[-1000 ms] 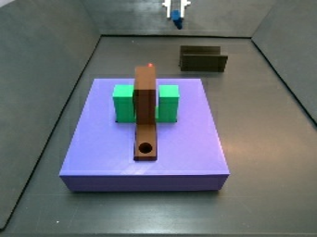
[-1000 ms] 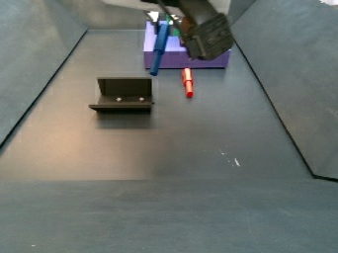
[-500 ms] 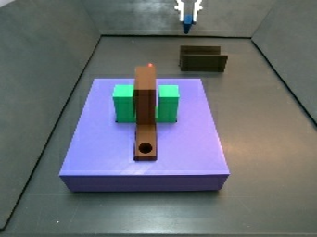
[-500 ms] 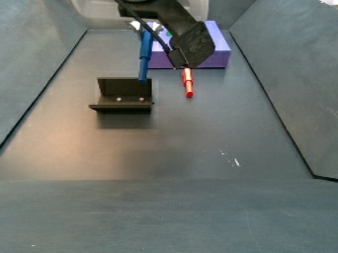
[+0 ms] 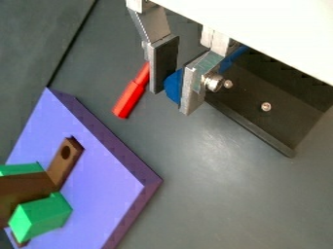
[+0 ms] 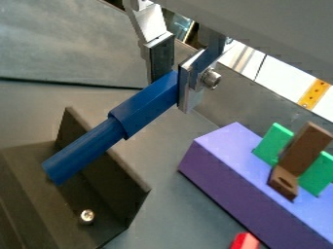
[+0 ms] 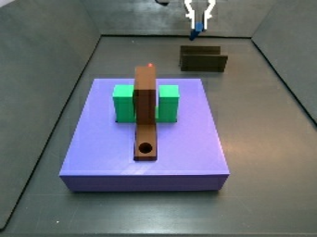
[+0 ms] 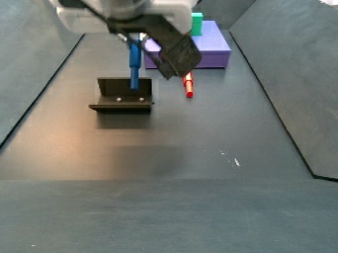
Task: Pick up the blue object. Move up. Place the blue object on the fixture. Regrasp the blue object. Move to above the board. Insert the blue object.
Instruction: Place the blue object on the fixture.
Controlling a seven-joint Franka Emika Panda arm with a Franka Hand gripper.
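**A:** Side view: where is the tool, and what is it doing?

**B:** It hangs above the fixture, near the far end of the dark counter. Its two silver fingers are clamped on the upper end of the blue object, a slim bar. In a side view the bar hangs nearly upright, its lower end still above the fixture's slot.

**A:** Why held by the top end?

**B:** Likely so the free lower end can go down between the fixture's two raised walls. A wrist view shows the bar reaching from the fingers down toward the dark block. It does not touch the floor of the slot yet.

**A:** Why use the fixture at all?

**B:** My reading is that it props the bar so the tool can let go and take a better hold for inserting.

**A:** And the board?

**B:** Well apart from the fixture. It is a large lavender-blue slab carrying two green blocks and a long brown bar with a round hole near one end. A small red piece lies on the counter between slab and fixture, untouched.
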